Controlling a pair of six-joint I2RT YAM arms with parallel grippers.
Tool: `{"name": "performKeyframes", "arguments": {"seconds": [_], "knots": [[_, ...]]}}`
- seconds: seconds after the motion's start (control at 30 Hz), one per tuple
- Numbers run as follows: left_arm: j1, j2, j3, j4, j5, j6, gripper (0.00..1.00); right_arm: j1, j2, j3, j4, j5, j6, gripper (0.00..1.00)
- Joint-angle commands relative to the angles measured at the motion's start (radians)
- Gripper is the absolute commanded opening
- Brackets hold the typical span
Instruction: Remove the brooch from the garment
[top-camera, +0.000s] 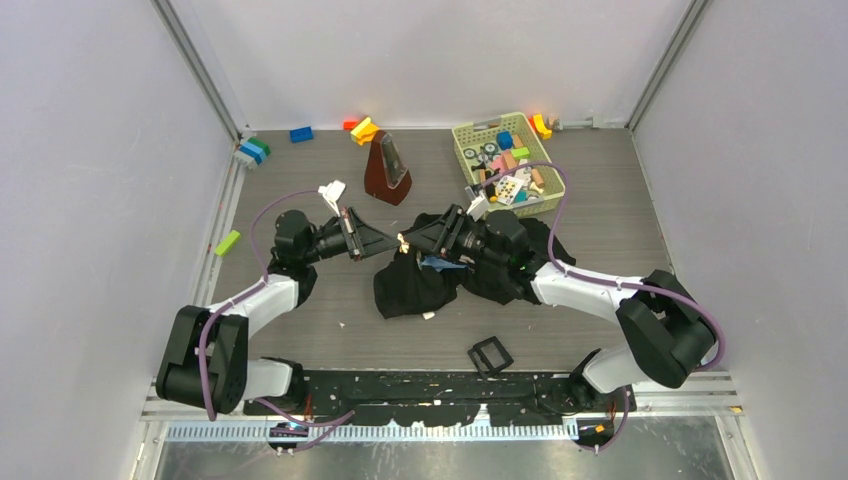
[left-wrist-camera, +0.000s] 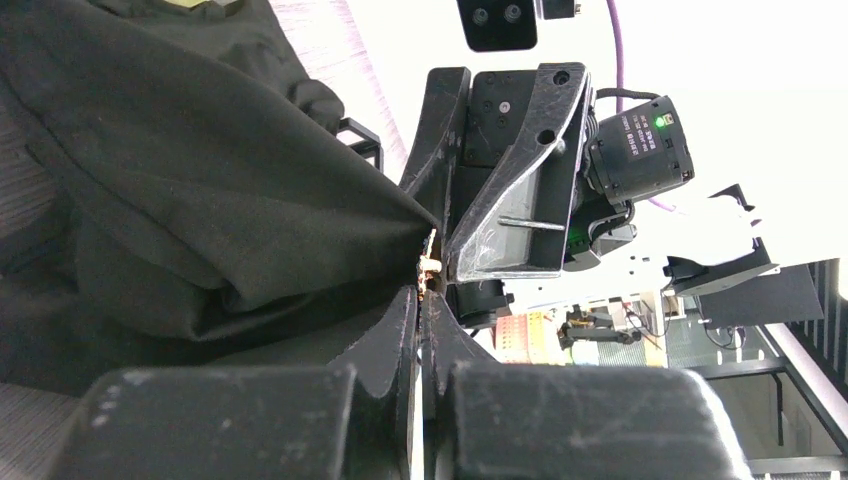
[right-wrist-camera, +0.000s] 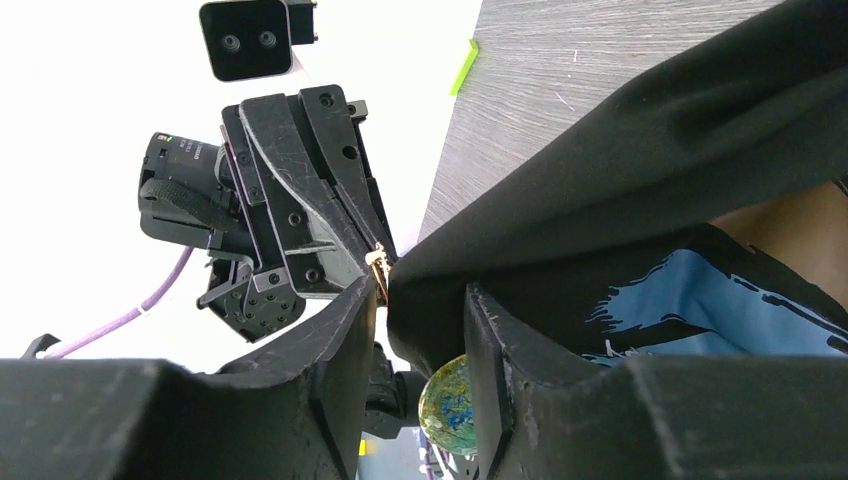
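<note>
The black garment (top-camera: 420, 285) lies bunched at the table's middle, with a blue print showing (right-wrist-camera: 690, 300). One fold is pulled up to a point between the two grippers. My right gripper (top-camera: 410, 240) is closing on that fold (right-wrist-camera: 430, 320). The brooch's round green-blue face (right-wrist-camera: 447, 392) shows below the cloth between the right fingers (right-wrist-camera: 345, 330). Its small gold fitting (left-wrist-camera: 430, 265) sticks out at the fold's tip. My left gripper (top-camera: 393, 243) is shut, its tips (left-wrist-camera: 424, 292) right at that gold piece, nose to nose with the right gripper (left-wrist-camera: 480, 190).
A brown metronome (top-camera: 387, 168) stands behind the grippers. A green basket (top-camera: 462, 150) of toys is at the back right. A black buckle (top-camera: 490, 355) lies near the front edge. Loose blocks (top-camera: 301, 134) line the back wall, and a green block (top-camera: 227, 242) lies at the left.
</note>
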Motion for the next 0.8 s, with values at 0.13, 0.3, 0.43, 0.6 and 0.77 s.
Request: {"name": "performKeyframes", "arguments": {"seconds": [0.13,0.3,0.43,0.6,0.77], "knots": [[0.001,-0.004,-0.009,0.079,0.042,0.018,0.00,0.005,-0.005,0.020,0.045,-0.015,0.002,0.38],[0.002,-0.007,0.000,0.075,0.044,0.019,0.00,0.005,-0.003,0.030,0.001,-0.029,-0.014,0.36],[0.000,-0.016,0.012,0.043,0.044,0.035,0.00,0.006,0.014,0.049,-0.037,-0.054,-0.026,0.35],[0.000,-0.033,0.020,0.004,0.042,0.052,0.00,0.010,0.021,0.058,-0.079,-0.041,-0.028,0.31],[0.000,-0.062,0.044,-0.166,0.010,0.156,0.00,0.013,0.018,0.068,-0.080,-0.068,-0.033,0.35]]}}
